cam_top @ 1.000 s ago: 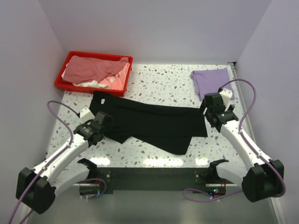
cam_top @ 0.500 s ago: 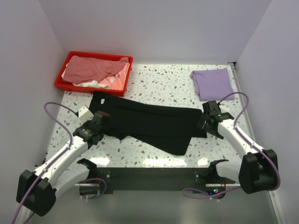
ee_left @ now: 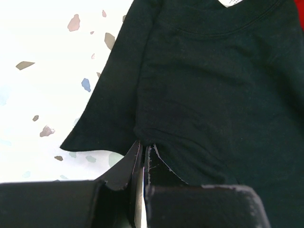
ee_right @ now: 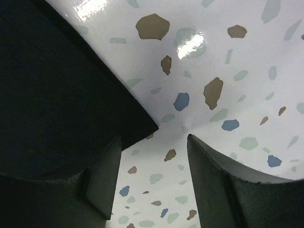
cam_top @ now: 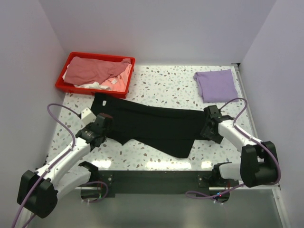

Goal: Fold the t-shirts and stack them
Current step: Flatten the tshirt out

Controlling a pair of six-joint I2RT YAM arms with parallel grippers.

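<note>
Two shirts out of the bin: a black t-shirt (cam_top: 152, 123) and a light purple t-shirt (cam_top: 216, 85); the others wait in the red bin (cam_top: 99, 55).
Red bin: at 10 o'clock on the table. A crumpled dusty pink shirt (cam_top: 92, 70) lies on top, with a white shirt (cam_top: 88, 86) and paler pink cloth under it. None of these is folded.
Left gripper (ee_left: 143, 147): at 8 o'clock, jaws pinched tight on a pucker of the black t-shirt beside its sleeve.
Black t-shirt: across the centre from 9 to 3 o'clock, collar end at the left, with a loose flap pointing toward 6 o'clock. It looks only partly folded.
Right gripper (ee_right: 153, 137): near 3 o'clock, low at the shirt's right corner. The jaws stand apart, one finger over cloth and the other over bare table, gripping nothing yet.
Light purple t-shirt: at 2 o'clock, folded into a flat square and lying alone, likely the base of the stack.
Left to do: finish the black fold, set it on the purple one, then work through the bin. The task seems well under halfway.
Table (cam_top: 166, 80): glossy white terrazzo with coloured flecks and glare along the near edge.
Room: plain pale lavender walls (cam_top: 156, 28) on three sides.
</note>
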